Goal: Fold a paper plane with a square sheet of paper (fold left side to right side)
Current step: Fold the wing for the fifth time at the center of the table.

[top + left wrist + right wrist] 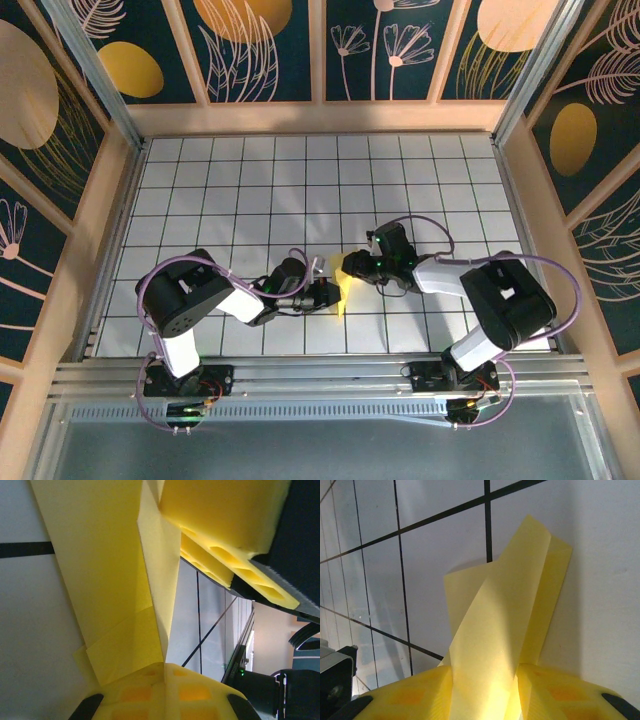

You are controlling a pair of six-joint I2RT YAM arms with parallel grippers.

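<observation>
The square sheet of paper (342, 298) is bright yellow and folded into a narrow, creased plane shape, resting on the tiled table between both arms. My left gripper (328, 293) reaches in from the left. In the left wrist view its yellow pads (165, 666) are pressed together on the paper's (100, 555) lower edge beside a standing crease. My right gripper (358, 266) comes from the right. Its pads (485, 672) stand a little apart with the folded paper (505, 605) filling the gap and touching both. One right finger (235, 565) shows beyond the raised flap.
The white grid-tiled table (300, 190) stretches behind the grippers, boxed in by wooden walls (320, 115) at the back and sides. A metal rail (320, 375) with both arm bases runs along the near edge.
</observation>
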